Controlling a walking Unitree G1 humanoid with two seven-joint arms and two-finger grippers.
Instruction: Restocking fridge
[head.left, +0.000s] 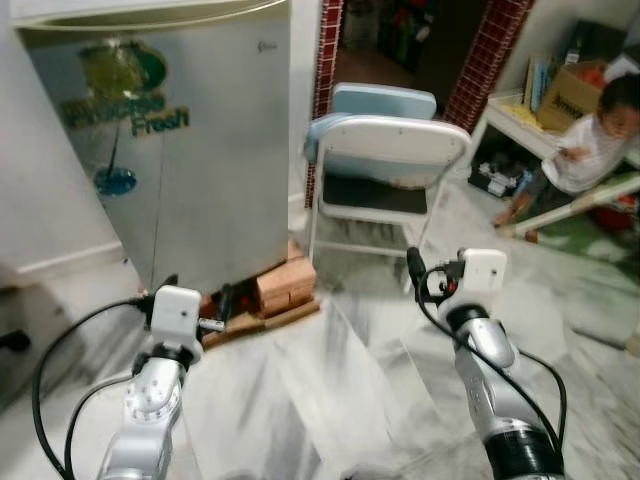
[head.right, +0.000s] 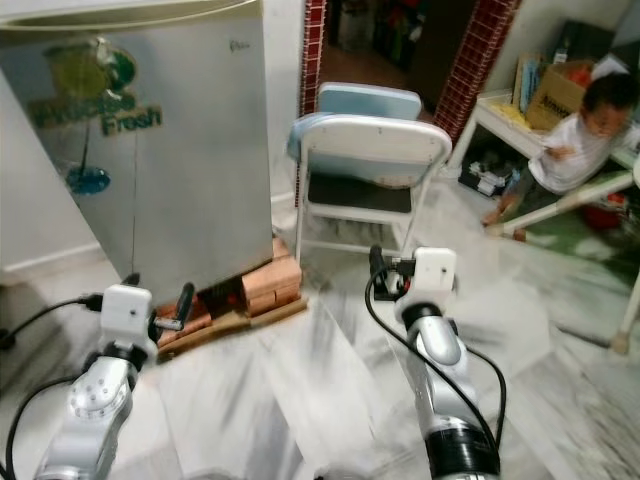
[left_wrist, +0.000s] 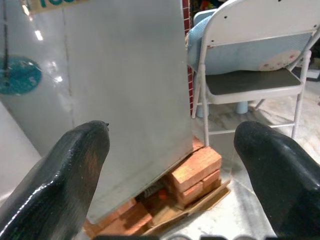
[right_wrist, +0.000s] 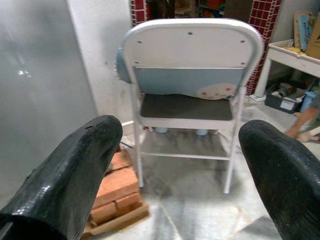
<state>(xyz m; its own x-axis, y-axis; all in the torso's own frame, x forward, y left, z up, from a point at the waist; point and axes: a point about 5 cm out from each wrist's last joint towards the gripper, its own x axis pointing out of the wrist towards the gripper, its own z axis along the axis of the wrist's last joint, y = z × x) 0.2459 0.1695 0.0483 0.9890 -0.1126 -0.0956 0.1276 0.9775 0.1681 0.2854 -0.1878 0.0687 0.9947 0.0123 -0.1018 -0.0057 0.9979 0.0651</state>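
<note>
The silver fridge stands ahead on the left, door closed, with a green "Fresh" sticker on it. It rests on stacked red bricks and cardboard. My left gripper is held low in front of the fridge's bottom corner, open and empty. In the left wrist view its fingers frame the fridge side and the bricks. My right gripper is raised facing a white folding chair, also open and empty. Its fingers stand wide apart in the right wrist view.
The folding chair stands just right of the fridge, with a pale blue seat behind it. A child sits at the far right by a white shelf of boxes. Marble floor stretches between my arms. A dark doorway lies behind.
</note>
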